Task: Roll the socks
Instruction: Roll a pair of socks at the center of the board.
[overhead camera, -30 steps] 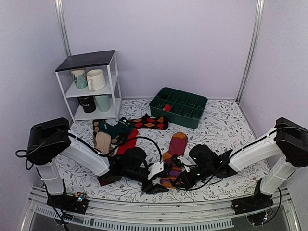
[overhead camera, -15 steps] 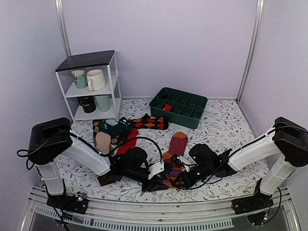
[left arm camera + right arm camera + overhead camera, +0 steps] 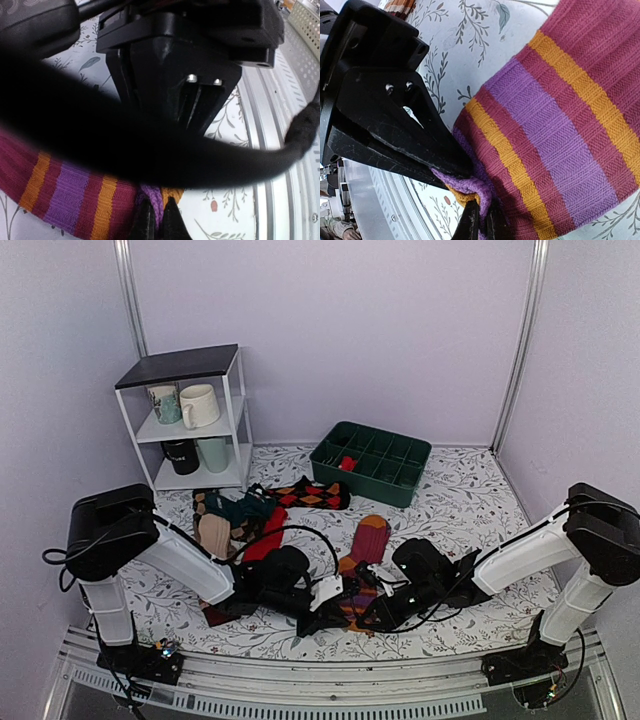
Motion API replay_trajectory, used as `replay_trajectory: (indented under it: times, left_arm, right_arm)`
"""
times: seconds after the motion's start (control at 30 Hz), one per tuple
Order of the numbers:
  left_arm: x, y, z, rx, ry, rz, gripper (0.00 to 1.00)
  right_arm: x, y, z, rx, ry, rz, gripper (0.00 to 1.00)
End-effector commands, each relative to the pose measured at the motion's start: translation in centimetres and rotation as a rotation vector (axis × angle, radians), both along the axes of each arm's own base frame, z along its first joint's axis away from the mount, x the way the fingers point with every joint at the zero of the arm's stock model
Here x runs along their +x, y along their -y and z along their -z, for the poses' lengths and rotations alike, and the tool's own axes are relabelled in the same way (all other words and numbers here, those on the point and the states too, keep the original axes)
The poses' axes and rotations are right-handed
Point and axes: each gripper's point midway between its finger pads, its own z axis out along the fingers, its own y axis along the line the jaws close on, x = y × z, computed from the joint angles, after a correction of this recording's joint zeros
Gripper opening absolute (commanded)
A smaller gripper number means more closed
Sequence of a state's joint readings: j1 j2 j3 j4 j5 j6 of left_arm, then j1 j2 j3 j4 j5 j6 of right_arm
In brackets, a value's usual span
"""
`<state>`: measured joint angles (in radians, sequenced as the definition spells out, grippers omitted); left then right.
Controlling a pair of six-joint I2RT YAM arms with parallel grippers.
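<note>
The left gripper [image 3: 159,220] is clenched. Its two fingers [image 3: 147,226] stand nearly together, with only a thin fold of purple knit between them. That fold is the cuff edge of the striped sock [image 3: 65,195], maroon with purple and orange bands. The sock lies flat on the floral cloth [image 3: 225,200] and runs off to the left of the left wrist view.

The right gripper [image 3: 481,220] is squeezed tight too. It pinches the same cuff end, where purple and orange knit bunches up just above its fingertips. The two grippers face each other tip to tip, just beside one another on that edge. Each shows as a black wedge in the other's wrist camera. A black cable [image 3: 150,155] sweeps blurred across the left wrist view and hides part of the sock.

From above, both arms reach low to the middle of the near table and meet at the sock's near end. The sock's far end points toward the green tray [image 3: 360,483]. In that view the grip itself is hidden under the wrists, and whether one layer or two is pinched cannot be told. Other socks [image 3: 240,512] lie heaped to the left, near the shelf [image 3: 180,365].
</note>
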<state>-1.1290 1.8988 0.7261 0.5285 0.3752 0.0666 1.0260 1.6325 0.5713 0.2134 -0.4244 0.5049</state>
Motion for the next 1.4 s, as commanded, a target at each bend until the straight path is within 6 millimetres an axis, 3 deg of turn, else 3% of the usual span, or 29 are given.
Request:
replay_trajectory:
  times: [0.0,0.13,0.3,0.4,0.57,0.67,0.77,0.9,1.37]
  left_arm:
    - [1.0,-1.2,1.5,0.05,-0.033,-0.071,0.0]
    - [0.9,-1.9,0.4,0.009,-0.052,-0.076,0.0]
    - [0.2,-2.4,0.0,-0.011,-0.183,-0.075,0.0]
    - [-0.2,-2.4,0.5,-0.007,-0.244,-0.074,0.0]
    - [-0.5,-2.4,1.9,0.041,-0.325,-0.074,0.0]
    - [-0.7,-2.6,2.2,0.052,-0.355,-0.074,0.0]
    - [-0.6,-2.8,2.4,0.059,-0.371,-0.085,0.0]
    - [-0.6,-2.8,2.6,0.064,-0.381,-0.085,0.0]
    - [-0.7,-3.1,3.1,0.074,-0.396,-0.082,0.0]
  right_arm:
    - [-1.3,2.5,3.5,-0.134,-0.067,0.004,0.01]
    - [-1.4,2.6,3.6,-0.134,-0.065,0.0,0.02]
    - [-0.1,2.5,1.8,-0.07,0.028,0.048,0.22]
    - [1.4,2.3,-0.7,-0.004,0.147,0.089,0.38]
    - [2.8,2.7,-6.8,0.206,0.414,0.103,0.47]
    - [2.6,3.8,-8.2,0.259,0.56,0.073,0.5]
    - [1.6,4.2,-8.3,0.296,0.633,0.031,0.52]
    - [0.0,3.5,-6.8,0.253,0.731,-0.071,0.53]
    - [-0.9,-0.7,-3.7,0.115,0.901,-0.252,0.56]
